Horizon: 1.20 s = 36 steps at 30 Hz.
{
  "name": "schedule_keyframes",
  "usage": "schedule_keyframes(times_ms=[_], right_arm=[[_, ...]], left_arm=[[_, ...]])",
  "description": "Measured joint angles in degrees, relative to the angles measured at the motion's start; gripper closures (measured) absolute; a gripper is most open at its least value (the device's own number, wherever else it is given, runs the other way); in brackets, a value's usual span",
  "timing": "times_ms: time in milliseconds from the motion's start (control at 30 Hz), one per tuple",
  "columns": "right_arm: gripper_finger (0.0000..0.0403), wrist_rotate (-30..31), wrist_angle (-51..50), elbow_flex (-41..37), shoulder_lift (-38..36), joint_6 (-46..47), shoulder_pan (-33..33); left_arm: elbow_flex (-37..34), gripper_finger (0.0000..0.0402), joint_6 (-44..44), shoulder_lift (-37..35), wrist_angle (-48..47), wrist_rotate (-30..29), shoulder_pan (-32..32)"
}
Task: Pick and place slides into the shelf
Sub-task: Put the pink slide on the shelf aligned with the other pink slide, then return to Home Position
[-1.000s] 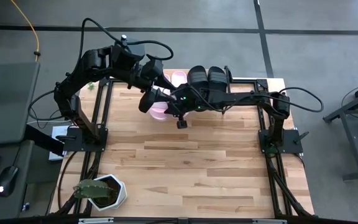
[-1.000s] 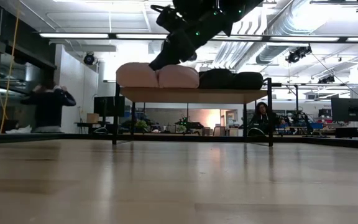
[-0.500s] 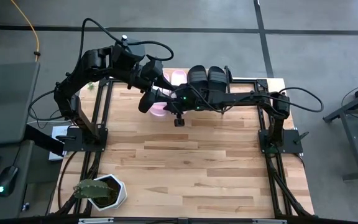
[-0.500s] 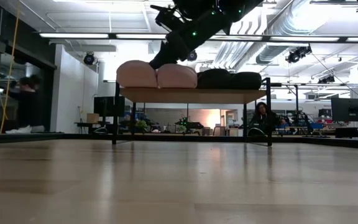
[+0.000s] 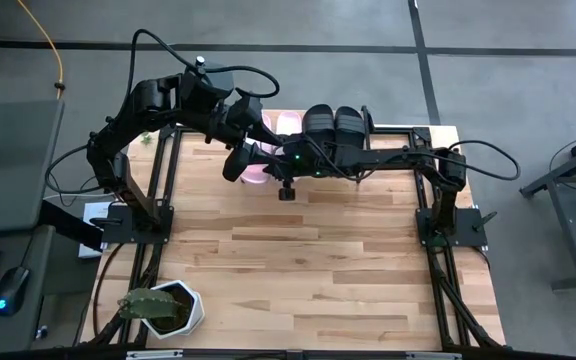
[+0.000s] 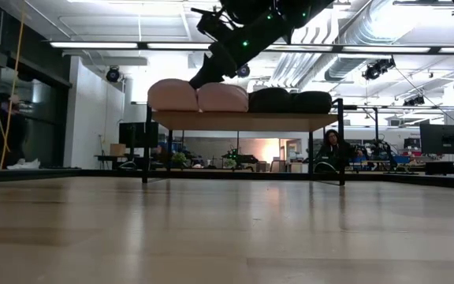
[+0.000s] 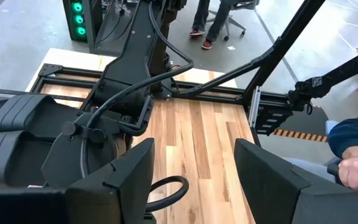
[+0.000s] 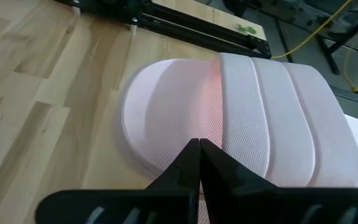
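a butcher-block wooden tabletop [image 5: 308, 260] fills the workspace, with a potted cactus in a white pot [image 5: 160, 306] at its near left corner. at the far edge stands the low shelf with a light wooden top board and thin black legs [image 6: 243, 120]. on the shelf lie two pale pink ribbed-strap slides [image 6: 198, 96] and, just beside them, two black ribbed-strap slides [image 6: 292, 100]. the right gripper [image 8: 198, 163] hovers over the pink slide nearer the black pair, its jaws pressed together and holding nothing. the left gripper [image 7: 194, 171] hangs above the shelf's pink end, jaws half open and empty.
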Motion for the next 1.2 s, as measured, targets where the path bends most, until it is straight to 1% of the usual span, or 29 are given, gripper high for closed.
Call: schedule_keyframes(times_ms=[133, 267, 533, 633, 800, 933, 1033, 1200], right_arm=[[0.0403, -2.41, -0.11, 0.01, 0.0, 0.3, -0.08], [0.0402, -2.71, -0.22, 0.08, 0.0, 0.01, -0.06], [0.0403, -1.66, -11.04, 7.14, 0.02, -0.26, 0.11], [0.0403, -1.65, -12.69, 9.83, -0.09, -0.61, 0.11], [0.0403, -1.67, -14.49, 11.67, -0.28, -0.27, 0.14], [0.0403, -1.71, -16.49, 12.96, -0.85, -0.08, -0.15], [0.0403, -1.82, -19.3, 14.75, -0.85, 0.0, -0.46], [0.0403, -1.61, -21.38, 18.29, -0.85, -0.16, -0.78]], left_arm=[[0.0, 0.019, 0.0, 0.0, -0.08, 0.03, 0.0], [0.0, 0.019, 0.0, 0.0, -0.76, 0.03, 0.0], [0.0, 0.019, 1.52, 0.0, -1.36, 0.0, 0.0], [0.0, 0.019, 3.22, 0.0, -1.98, -0.23, 0.02], [-0.07, 0.019, 5.9, -0.49, -4.35, -4.45, 0.02], [-0.04, 0.019, 6.1, -1.74, -4.47, -6.57, 0.07], [-0.04, 0.019, 6.74, -3.61, -4.29, -7.79, 0.07], [0.02, 0.019, 7.06, -6.49, -4.18, -11.61, 0.07]])
